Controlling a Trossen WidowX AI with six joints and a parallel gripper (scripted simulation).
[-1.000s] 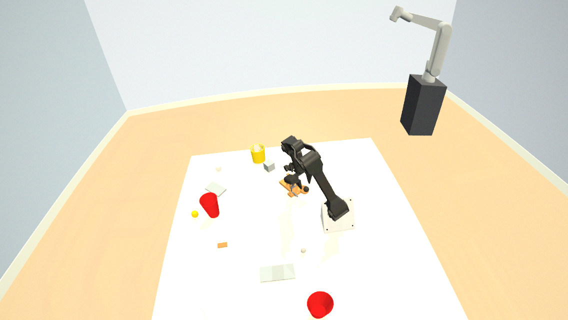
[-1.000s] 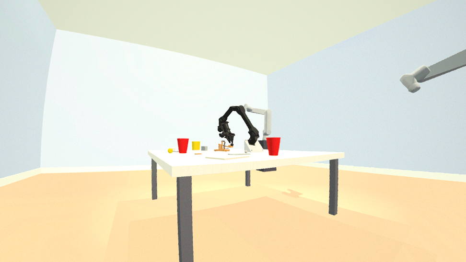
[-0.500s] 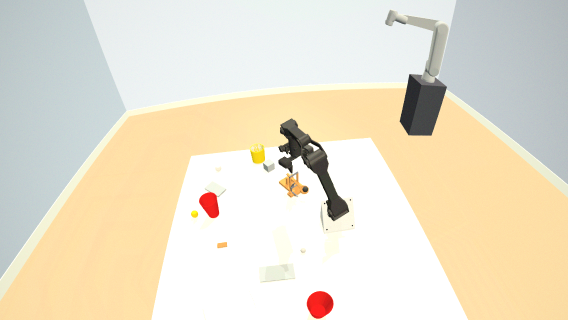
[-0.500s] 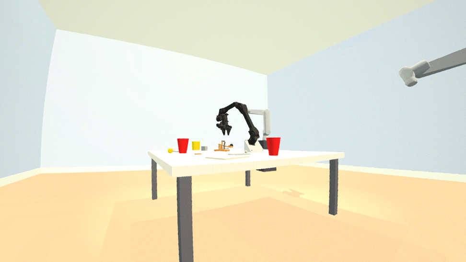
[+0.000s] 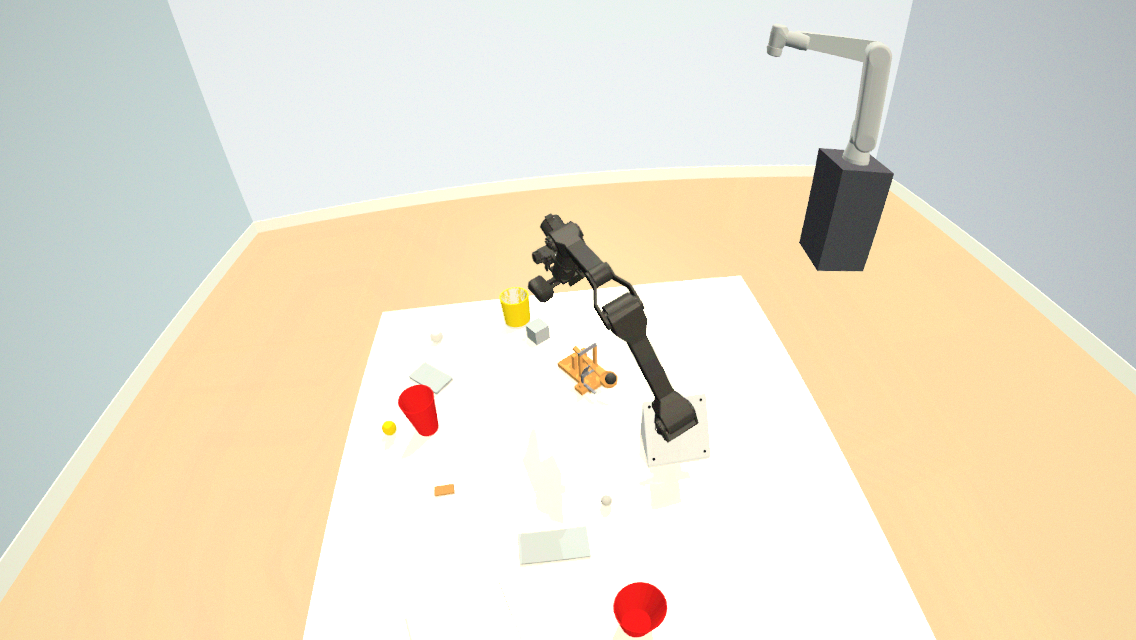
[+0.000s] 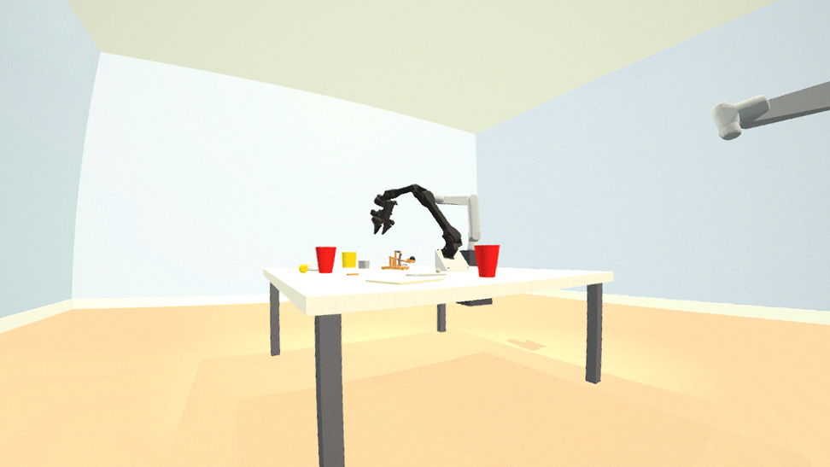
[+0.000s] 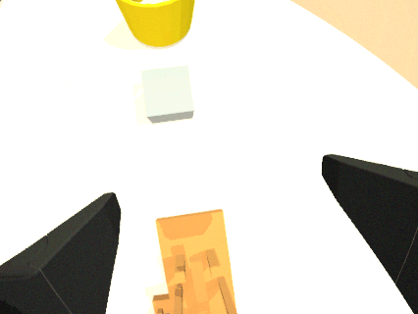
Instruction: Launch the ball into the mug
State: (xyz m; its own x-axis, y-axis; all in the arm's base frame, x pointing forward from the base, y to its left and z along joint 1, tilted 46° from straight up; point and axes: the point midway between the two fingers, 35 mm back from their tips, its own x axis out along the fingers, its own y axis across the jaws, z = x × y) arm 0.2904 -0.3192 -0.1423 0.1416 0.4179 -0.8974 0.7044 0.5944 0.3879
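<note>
The orange wooden catapult (image 5: 584, 366) (image 6: 392, 265) (image 7: 196, 268) stands mid-table. A dark ball (image 5: 611, 379) sits in the cup at the end of its arm; in the exterior view the ball (image 6: 413, 258) is a tiny dark dot. The yellow mug (image 5: 515, 306) (image 6: 348, 259) stands upright beyond the catapult, with a pale grey cube (image 5: 538, 331) (image 7: 169, 93) between them. My gripper (image 5: 542, 287) (image 6: 381, 227) (image 7: 222, 183) is open wide and empty. It hangs high above the table, over the space between the catapult and the mug.
Two red cups (image 5: 418, 409) (image 5: 639, 608) stand on the white table (image 5: 763, 477). A small yellow ball (image 5: 388, 427), two small white balls (image 5: 436, 337) (image 5: 606, 500), two flat grey tiles (image 5: 430, 377) (image 5: 554, 545) and an orange chip (image 5: 444, 489) lie about. My arm's base (image 5: 675, 433) sits right of the catapult.
</note>
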